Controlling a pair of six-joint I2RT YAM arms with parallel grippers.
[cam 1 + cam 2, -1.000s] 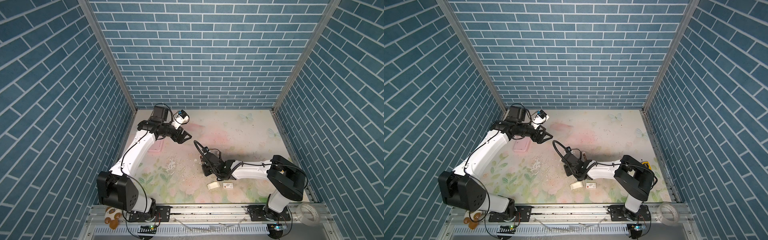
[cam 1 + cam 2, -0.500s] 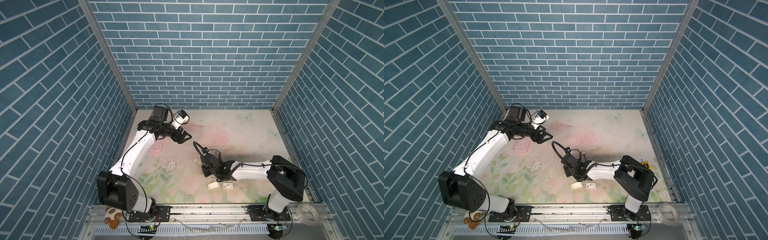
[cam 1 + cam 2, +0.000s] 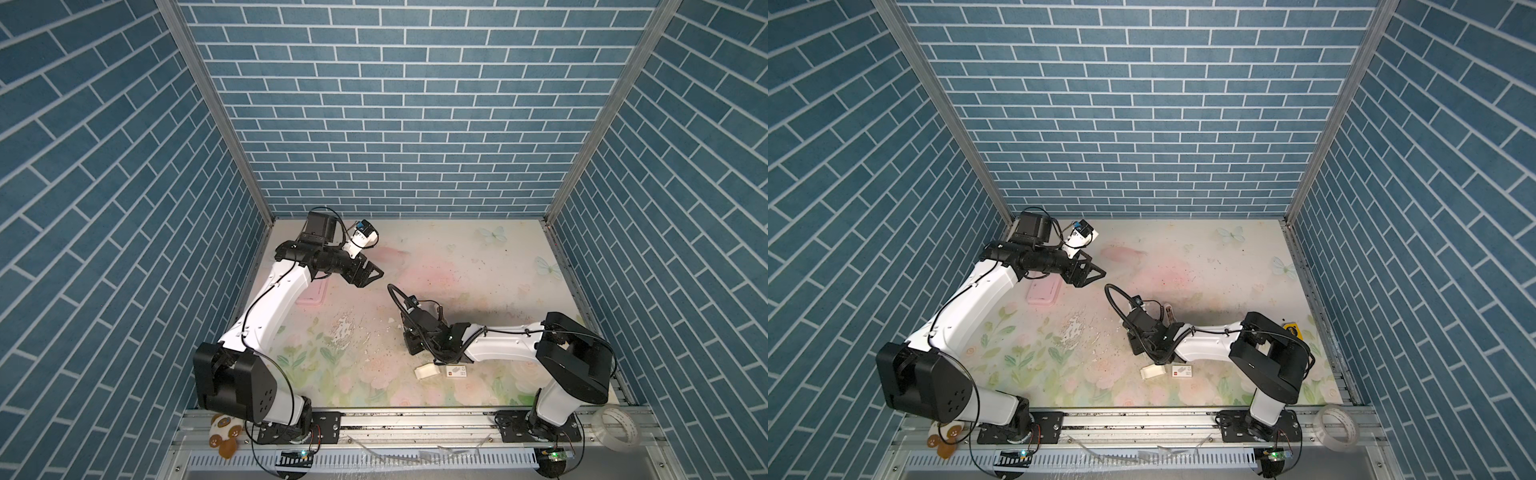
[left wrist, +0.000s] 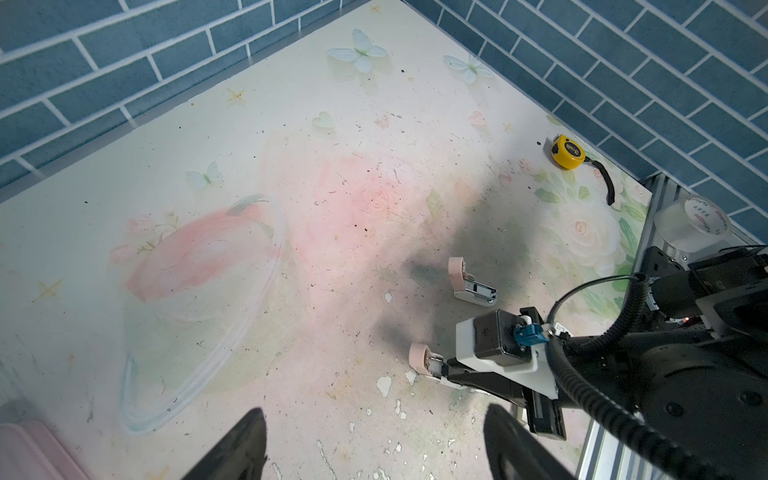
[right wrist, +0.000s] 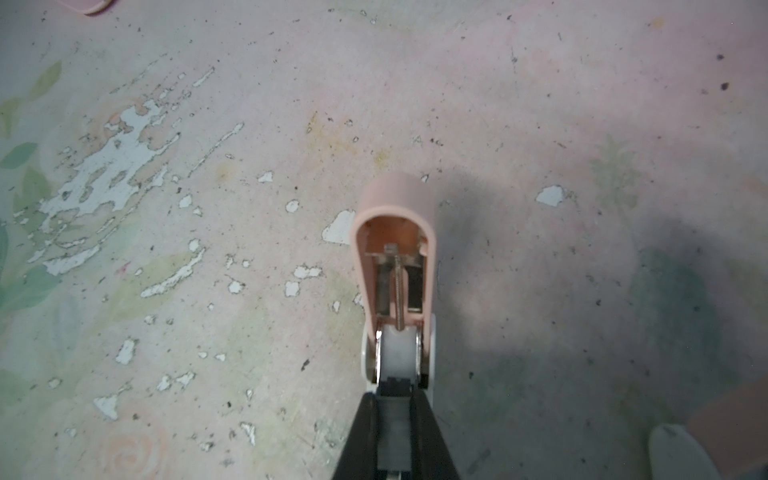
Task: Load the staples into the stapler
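A pink-lidded stapler [image 5: 395, 257] lies on the table with its lid flipped open and its metal channel showing. My right gripper [image 5: 397, 399] is shut over its metal channel, also seen in the left wrist view [image 4: 444, 370]. A second open stapler [image 4: 469, 282] [image 3: 1169, 311] lies just beyond it. The staples' white tray [image 3: 427, 371] and red-marked sleeve [image 3: 456, 371] sit in front of the right arm; I cannot make out the strips themselves. My left gripper [image 3: 372, 274] [image 4: 374, 440] hangs open and empty over the back left of the table.
A pink box [image 3: 313, 295] lies under the left arm. A yellow tape measure [image 4: 567, 151] sits by the right wall. A clear tape roll [image 3: 618, 428] and a plush toy [image 3: 224, 432] rest on the front rail. Blue brick walls close in three sides.
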